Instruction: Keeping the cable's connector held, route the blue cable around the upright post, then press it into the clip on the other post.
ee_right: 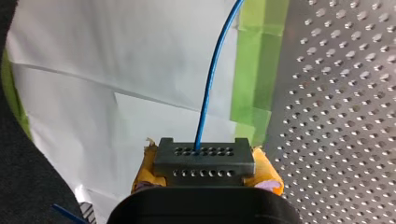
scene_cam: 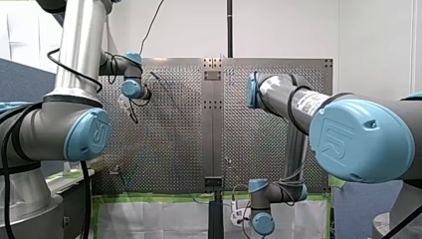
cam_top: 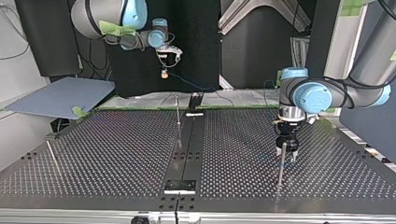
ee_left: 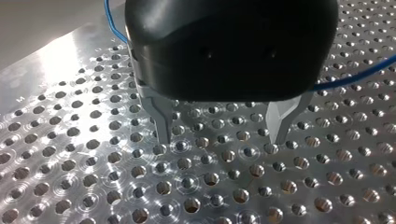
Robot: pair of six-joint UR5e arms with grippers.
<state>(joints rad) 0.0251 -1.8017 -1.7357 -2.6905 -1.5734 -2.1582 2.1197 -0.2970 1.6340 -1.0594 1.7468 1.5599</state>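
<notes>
My right gripper [ee_right: 205,179] is shut, its yellow pads [ee_right: 268,176] clamped on the dark grey connector [ee_right: 204,161]. The blue cable [ee_right: 212,79] leaves the connector and runs ahead over white paper. In the top view my right gripper [cam_top: 164,71] hangs beyond the table's far edge, at the view's left, and the cable [cam_top: 189,85] trails from it toward the table. My left gripper [ee_left: 222,139] is open just above the perforated plate, with nothing between its metal fingers [ee_left: 163,123]. In the top view my left gripper [cam_top: 286,151] stands right behind a thin upright post [cam_top: 281,168].
A second thin post [cam_top: 178,109] stands near the table's [cam_top: 116,154] middle at the far side, and a third post [cam_top: 51,156] leans at the top view's left. A dark centre strip [cam_top: 189,140] runs across the plate. Green tape [ee_right: 254,70] and white paper [ee_right: 116,56] border the far edge.
</notes>
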